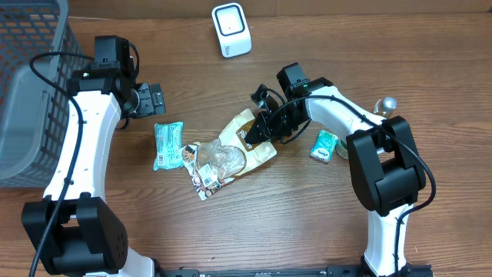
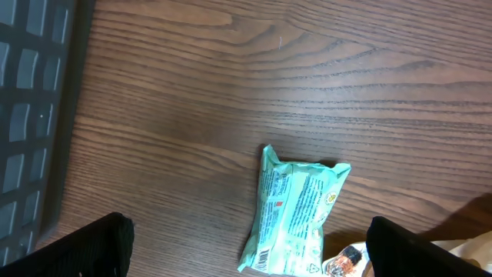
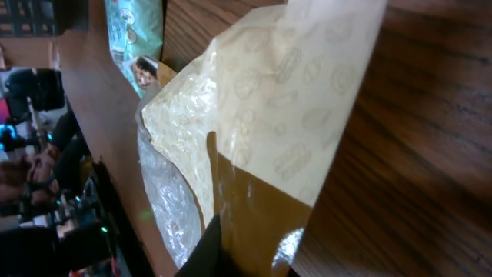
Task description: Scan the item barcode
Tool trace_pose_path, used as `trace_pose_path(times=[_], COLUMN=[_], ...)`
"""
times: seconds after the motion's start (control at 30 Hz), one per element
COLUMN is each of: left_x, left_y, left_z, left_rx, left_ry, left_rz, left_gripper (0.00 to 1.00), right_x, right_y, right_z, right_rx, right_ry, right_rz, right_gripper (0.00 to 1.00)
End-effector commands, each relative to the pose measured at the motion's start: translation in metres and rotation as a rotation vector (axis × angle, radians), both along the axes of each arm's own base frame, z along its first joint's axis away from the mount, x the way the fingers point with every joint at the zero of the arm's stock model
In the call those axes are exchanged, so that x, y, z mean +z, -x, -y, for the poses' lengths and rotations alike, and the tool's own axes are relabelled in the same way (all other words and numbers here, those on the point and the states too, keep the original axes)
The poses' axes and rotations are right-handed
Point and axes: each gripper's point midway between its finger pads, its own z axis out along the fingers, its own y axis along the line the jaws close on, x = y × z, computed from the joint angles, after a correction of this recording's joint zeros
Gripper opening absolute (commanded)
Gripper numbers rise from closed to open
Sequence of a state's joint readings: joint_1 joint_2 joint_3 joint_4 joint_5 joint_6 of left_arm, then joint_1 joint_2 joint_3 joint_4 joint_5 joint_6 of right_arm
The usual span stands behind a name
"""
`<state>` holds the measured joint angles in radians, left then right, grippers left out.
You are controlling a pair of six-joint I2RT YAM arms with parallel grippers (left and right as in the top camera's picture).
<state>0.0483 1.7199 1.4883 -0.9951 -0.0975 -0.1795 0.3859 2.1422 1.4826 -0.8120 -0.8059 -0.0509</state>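
A beige and brown paper-look packet [image 1: 250, 145] lies mid-table, filling the right wrist view [image 3: 269, 115]. My right gripper [image 1: 259, 131] is at its far end, and the jaws [image 3: 254, 261] are nearly closed with the packet's brown end between them. A mint-green packet [image 1: 167, 145] lies flat to the left. Its barcode [image 2: 265, 258] faces up at its near corner in the left wrist view. My left gripper [image 1: 154, 98] hangs open above and behind it, with black fingers [image 2: 100, 246] wide apart and nothing held. The white scanner [image 1: 231, 29] stands at the back.
The beige packet has a clear crinkly window. A small green box [image 1: 324, 145] lies to the right of my right gripper. A grey mesh basket [image 1: 31, 92] fills the left edge. A silver-capped object [image 1: 387, 104] stands far right.
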Motion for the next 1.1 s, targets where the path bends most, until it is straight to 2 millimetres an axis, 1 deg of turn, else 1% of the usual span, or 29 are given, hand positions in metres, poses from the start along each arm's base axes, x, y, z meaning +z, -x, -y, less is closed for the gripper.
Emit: trace_pose_path(times=[0.0,0.1,0.23,0.33,0.43,0.53,0.6,0.67,0.77,0.8,0.87,1.07], left_x=[-0.002,-0.002,-0.002,-0.002,-0.002,-0.002,-0.002,-0.002,-0.002,-0.002,-0.002,-0.002], left_y=[-0.003,-0.003,-0.003,-0.003,-0.003,-0.003,-0.003,-0.003,-0.003,-0.003,-0.003,-0.003], left_z=[0.001,0.001,0.001,0.001,0.001,0.001,0.001,0.001,0.001,0.001,0.001,0.001], left_rx=[-0.018,-0.018,-0.018,-0.018,-0.018,-0.018,-0.018,-0.018,-0.018,-0.018,-0.018,-0.018], left_ry=[0.006,0.006,0.005,0.006,0.006,0.006,0.006,0.006,0.006,0.006,0.006,0.006], left_rz=[-0.001,-0.001,-0.001,-0.001,-0.001,-0.001,-0.001,-0.001,-0.001,-0.001,-0.001,-0.001], left_gripper=[1.00,1.00,1.00,1.00,1.00,1.00,1.00,0.99,1.00,0.99,0.99,1.00], right_x=[-0.002,-0.002,-0.002,0.003,0.024,0.058,0.082,0.100,0.123,0.128,0.131,0.129], right_y=[-0.002,-0.002,-0.002,-0.006,-0.018,-0.028,-0.028,-0.024,-0.019,-0.018,-0.017,-0.016], right_z=[-0.001,-0.001,-0.001,-0.001,0.003,0.008,0.009,0.011,0.011,0.012,0.011,0.012], right_rx=[0.002,0.003,0.003,-0.001,-0.010,0.023,0.084,0.143,0.204,0.211,0.212,0.214], right_ry=[-0.002,-0.004,-0.005,-0.015,-0.027,-0.043,-0.051,-0.051,-0.060,-0.060,-0.060,-0.058], right_rz=[0.001,0.004,0.005,0.023,0.060,0.132,0.187,0.227,0.267,0.270,0.268,0.260], right_gripper=[0.21,0.20,0.04,0.04,0.04,0.04,0.04,0.04,0.04,0.04,0.04,0.04])
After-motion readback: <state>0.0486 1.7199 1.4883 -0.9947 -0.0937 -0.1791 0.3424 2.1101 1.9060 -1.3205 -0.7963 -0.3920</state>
